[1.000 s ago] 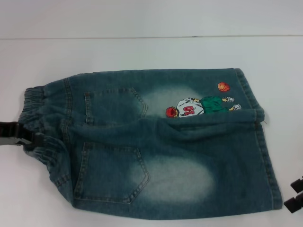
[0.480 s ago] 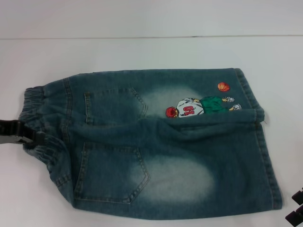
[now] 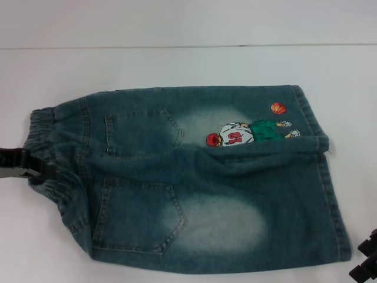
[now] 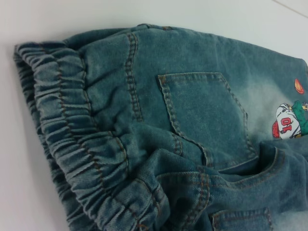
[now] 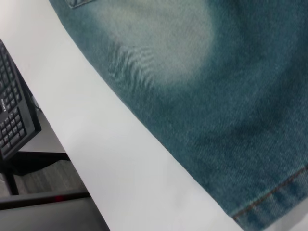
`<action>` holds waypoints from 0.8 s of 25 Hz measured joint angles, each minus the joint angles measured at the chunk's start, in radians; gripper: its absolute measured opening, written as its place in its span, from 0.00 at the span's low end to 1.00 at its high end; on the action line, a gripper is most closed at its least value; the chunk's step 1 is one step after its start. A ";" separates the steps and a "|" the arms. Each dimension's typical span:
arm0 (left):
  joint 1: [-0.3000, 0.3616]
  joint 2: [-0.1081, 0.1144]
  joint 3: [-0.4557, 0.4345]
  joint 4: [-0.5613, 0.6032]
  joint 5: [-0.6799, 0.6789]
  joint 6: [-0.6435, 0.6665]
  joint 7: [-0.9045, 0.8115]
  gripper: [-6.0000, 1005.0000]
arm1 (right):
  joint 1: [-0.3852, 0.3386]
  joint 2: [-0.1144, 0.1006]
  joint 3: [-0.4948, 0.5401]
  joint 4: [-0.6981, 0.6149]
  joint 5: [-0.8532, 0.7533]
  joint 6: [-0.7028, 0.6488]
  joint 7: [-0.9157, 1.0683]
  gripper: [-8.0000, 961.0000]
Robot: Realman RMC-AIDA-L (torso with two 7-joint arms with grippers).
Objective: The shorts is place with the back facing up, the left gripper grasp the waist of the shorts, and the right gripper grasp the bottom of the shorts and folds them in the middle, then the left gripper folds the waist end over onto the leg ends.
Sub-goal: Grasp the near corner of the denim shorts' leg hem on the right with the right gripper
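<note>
So the faded blue denim shorts (image 3: 194, 177) with the cartoon basketball patch (image 3: 250, 132) are lying flat on the white table (image 3: 177, 65), back pockets up and not yet folded. The elastic waistband (image 3: 44, 153) sits right against the left gripper (image 3: 23, 165), and the leg hems run off toward the right gripper (image 3: 366, 259).

What's changed over the last second: not much on the left. That black pincer has stayed at the waistband, and the fabric there looks a touch more bunched around it. To me that reads as a grip being taken or already on, but I honestly can't tell whether its fingers are pinched on the cloth or just pushed against it. The right gripper dipped low and now sits just beside the near leg hem corner, apart from the denim. So my guess is the right-side grasp is the step still missing before the first fold.

Hard to see stuff: the right gripper is cut off at the frame corner, but it's wide open. Neither wrist view shows fingers. The right wrist view also catches a black keyboard (image 5: 14, 120) past the table edge.
</note>
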 joint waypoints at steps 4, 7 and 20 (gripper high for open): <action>0.000 0.000 0.000 0.000 -0.002 0.001 0.000 0.05 | 0.006 0.002 -0.009 0.015 0.000 0.016 0.000 0.98; 0.000 0.000 0.000 0.000 -0.002 0.002 0.000 0.05 | 0.009 0.004 -0.009 0.022 0.000 0.019 0.000 0.98; 0.003 0.000 0.000 -0.001 -0.002 -0.001 0.000 0.05 | 0.029 0.013 -0.009 0.046 0.006 0.054 -0.003 0.98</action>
